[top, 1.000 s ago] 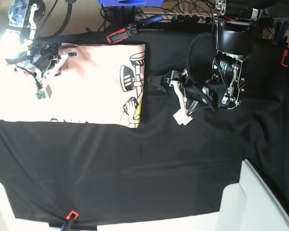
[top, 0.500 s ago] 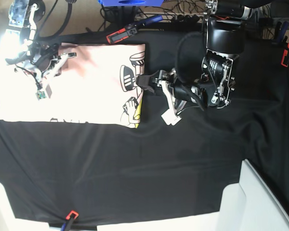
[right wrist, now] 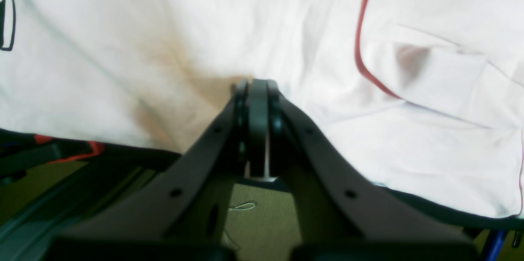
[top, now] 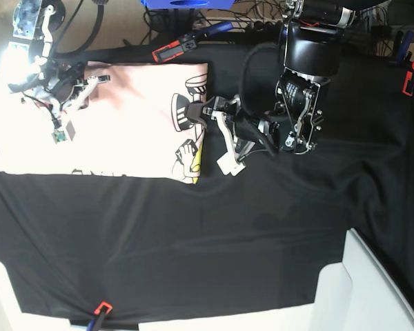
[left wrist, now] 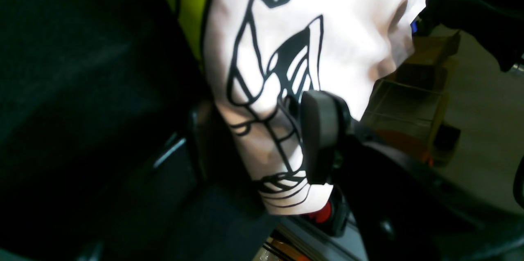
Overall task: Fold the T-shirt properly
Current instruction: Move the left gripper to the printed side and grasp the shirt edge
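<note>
The pale pink T-shirt (top: pixel 110 124) lies folded into a rectangle at the table's far left, with black and yellow cartoon graphics along its right edge. My left gripper (top: pixel 212 138) stands open at that edge. Its dark finger (left wrist: pixel 323 138) hangs over the printed fabric (left wrist: pixel 348 40), and the other finger is over the black cloth beside it. My right gripper (top: pixel 96 81) is at the shirt's far edge near its left end. In the right wrist view it (right wrist: pixel 256 85) is shut, with creases of the T-shirt (right wrist: pixel 123 28) running to its tips and a white sliver between the fingers.
A black table cloth (top: pixel 193 241) covers the table. A red and black clamp (top: pixel 172 48) sits at the far edge above the shirt, another clamp (top: pixel 102 308) at the near edge, and a red one (top: pixel 410 76) far right. White boxes (top: pixel 372 289) stand at the near right.
My left arm has swung left across the black cloth until its open fingers straddle the shirt's right edge. The right arm and the shirt have not moved.
</note>
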Robot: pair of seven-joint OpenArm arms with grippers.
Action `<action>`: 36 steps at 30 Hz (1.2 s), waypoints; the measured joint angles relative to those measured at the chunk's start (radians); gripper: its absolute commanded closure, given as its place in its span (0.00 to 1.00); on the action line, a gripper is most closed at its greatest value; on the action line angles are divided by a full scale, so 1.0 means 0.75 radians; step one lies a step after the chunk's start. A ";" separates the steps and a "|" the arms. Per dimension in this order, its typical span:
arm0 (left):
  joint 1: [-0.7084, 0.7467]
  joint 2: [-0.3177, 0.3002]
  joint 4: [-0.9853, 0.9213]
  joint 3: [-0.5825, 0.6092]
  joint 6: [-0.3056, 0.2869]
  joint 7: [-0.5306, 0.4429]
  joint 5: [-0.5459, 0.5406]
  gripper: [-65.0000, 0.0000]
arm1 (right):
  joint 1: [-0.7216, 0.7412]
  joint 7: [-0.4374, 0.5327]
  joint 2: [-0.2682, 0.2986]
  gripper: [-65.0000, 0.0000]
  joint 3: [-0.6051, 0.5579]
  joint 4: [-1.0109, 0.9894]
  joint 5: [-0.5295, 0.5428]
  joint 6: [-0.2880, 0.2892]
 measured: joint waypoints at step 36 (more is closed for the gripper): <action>-0.038 -0.108 -0.182 -0.010 0.092 -0.148 -0.041 1.00 | 0.007 0.001 0.004 1.00 0.000 0.001 0.000 -0.001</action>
